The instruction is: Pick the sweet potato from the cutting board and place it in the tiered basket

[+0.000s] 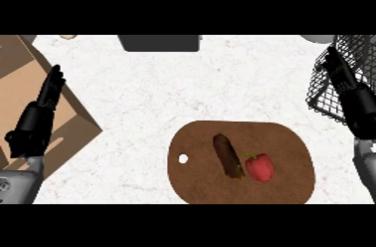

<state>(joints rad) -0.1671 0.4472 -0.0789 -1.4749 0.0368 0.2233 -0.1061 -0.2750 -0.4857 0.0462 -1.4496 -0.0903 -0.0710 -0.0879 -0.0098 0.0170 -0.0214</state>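
A dark brown sweet potato [228, 156] lies lengthwise on the brown cutting board [209, 186], just left of a red bell pepper [259, 167]. The black wire tiered basket [328, 94] stands at the right edge of the counter. My right hand [351, 94] is raised in front of the basket, fingers straight and pointing away, well up and right of the board. At the left edge my left hand [38, 116] rests open with its fingers up. Neither hand touches the sweet potato.
A dark grey box-like object [160, 43] sits at the far edge of the white counter [183, 86]. An open cardboard box stands at the counter's left side. A small pale item [67, 37] lies at the far left corner.
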